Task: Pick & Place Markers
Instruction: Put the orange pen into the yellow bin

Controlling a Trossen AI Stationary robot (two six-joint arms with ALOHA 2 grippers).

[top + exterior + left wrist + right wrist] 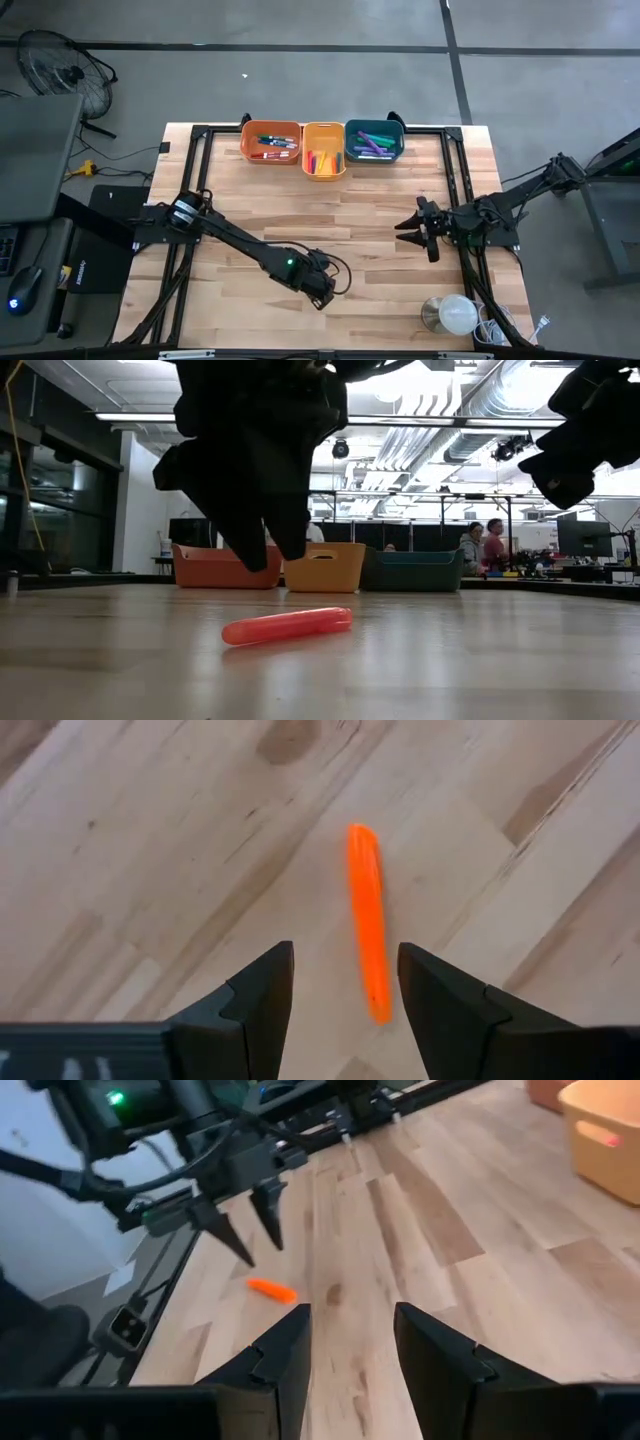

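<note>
One orange marker [368, 920] lies flat on its side on the wooden table near the front edge; it also shows in the low view [288, 626] and the right wrist view [272, 1289]. My left gripper [345, 980] is open and hovers just above it, fingers pointing down, touching nothing. In the low view my left gripper [272, 558] has its tips clear of the marker. In the high view my left gripper [320, 290] hides the marker. My right gripper [405, 232] is open and empty above the table's right half.
At the far edge stand an orange bin [271, 142], a yellow bin [323, 148] and a teal bin [374, 140], each with several markers inside. A white dome-shaped object [455, 315] with cables sits at the front right. People [480, 545] sit in the room beyond.
</note>
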